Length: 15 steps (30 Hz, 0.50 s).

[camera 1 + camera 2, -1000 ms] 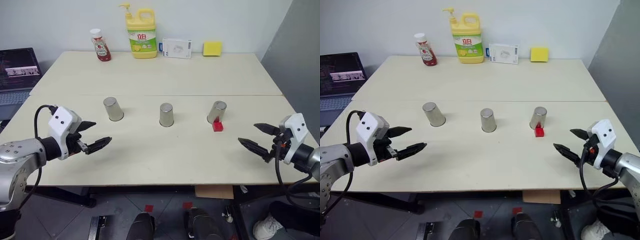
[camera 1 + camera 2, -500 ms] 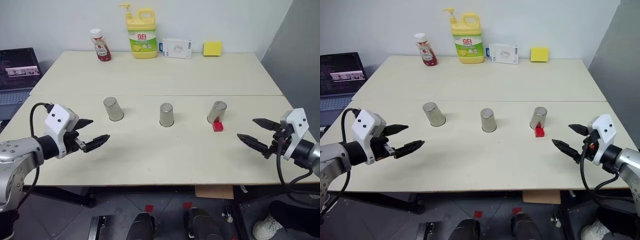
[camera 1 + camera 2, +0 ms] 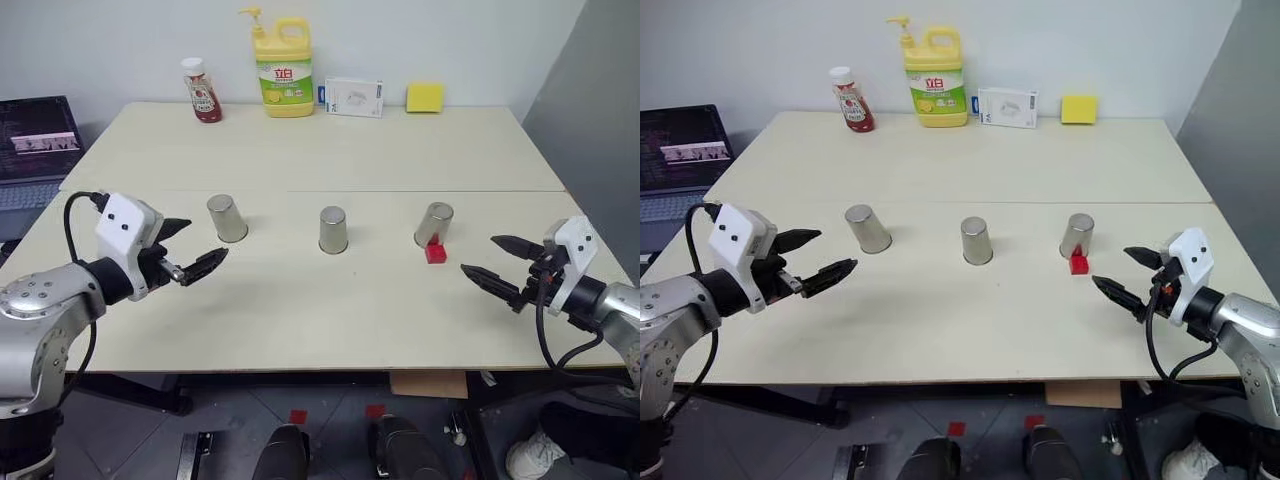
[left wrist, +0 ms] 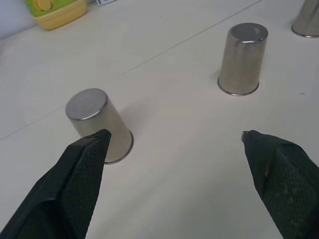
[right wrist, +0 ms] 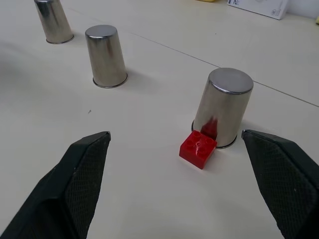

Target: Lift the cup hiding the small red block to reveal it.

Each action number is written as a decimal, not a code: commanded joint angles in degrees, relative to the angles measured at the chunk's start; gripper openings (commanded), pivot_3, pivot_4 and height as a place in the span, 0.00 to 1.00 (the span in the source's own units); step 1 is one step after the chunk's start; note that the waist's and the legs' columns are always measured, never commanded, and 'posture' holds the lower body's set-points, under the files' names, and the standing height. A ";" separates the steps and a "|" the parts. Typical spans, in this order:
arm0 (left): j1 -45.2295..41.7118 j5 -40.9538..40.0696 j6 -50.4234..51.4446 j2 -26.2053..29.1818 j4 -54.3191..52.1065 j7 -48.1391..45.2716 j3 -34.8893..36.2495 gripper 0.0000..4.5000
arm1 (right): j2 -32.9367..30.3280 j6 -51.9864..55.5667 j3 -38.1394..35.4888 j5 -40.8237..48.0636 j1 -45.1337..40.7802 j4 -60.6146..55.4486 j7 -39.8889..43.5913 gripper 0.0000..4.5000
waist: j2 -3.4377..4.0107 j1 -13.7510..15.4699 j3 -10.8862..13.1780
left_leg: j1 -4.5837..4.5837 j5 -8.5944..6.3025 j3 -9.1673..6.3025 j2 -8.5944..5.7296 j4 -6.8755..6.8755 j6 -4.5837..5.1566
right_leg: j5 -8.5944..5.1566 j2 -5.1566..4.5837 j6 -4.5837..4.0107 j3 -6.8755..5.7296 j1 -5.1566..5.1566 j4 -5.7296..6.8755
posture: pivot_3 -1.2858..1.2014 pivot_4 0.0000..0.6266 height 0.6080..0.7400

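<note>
1. We see the small red block (image 5: 198, 148) lying bare on the table (image 3: 330, 150), touching the foot of the right-hand steel cup (image 3: 433, 224); no cup covers it, so nothing is yet there to reveal.
2. The middle cup (image 3: 333, 229) and left cup (image 3: 227, 217) stand upside down in a row beside that right-hand cup.
3. The right gripper (image 3: 493, 270) hangs near that cup, fingers spread and empty, we judge ready to approach.
4. The left gripper (image 3: 190, 252) hovers beside the left cup, likewise spread.
5. We cannot see what lies under any cup.
</note>
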 commanded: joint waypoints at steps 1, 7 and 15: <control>1.43 -2.17 1.64 0.40 -4.14 -0.47 1.72 1.00 | -1.90 1.20 -1.88 1.89 -1.23 -1.38 1.04 1.00 | 0.00 0.05 0.00 | 0.00 0.00 0.00 0.00 0.00 0.00 | 0.00 0.00 0.00 -0.01 0.00 0.00 | 0.52 0.24 1.00; 5.56 -3.51 1.74 2.24 -4.65 -4.28 3.72 1.00 | -4.83 3.23 -1.66 3.32 -0.70 -1.95 3.69 1.00 | 0.00 0.12 0.00 | 0.04 0.00 -0.01 0.00 0.03 0.00 | 0.00 0.00 0.00 -0.02 0.02 0.00 | 0.52 0.24 1.00; 6.41 -0.92 -2.10 3.56 -1.44 -5.96 4.73 1.00 | -2.68 4.43 -2.19 4.51 0.51 -4.64 0.68 1.00 | 0.00 0.11 0.00 | 0.12 0.00 -0.01 0.01 0.01 0.00 | -0.01 0.02 -0.01 -0.02 0.08 0.00 | 0.52 0.24 1.00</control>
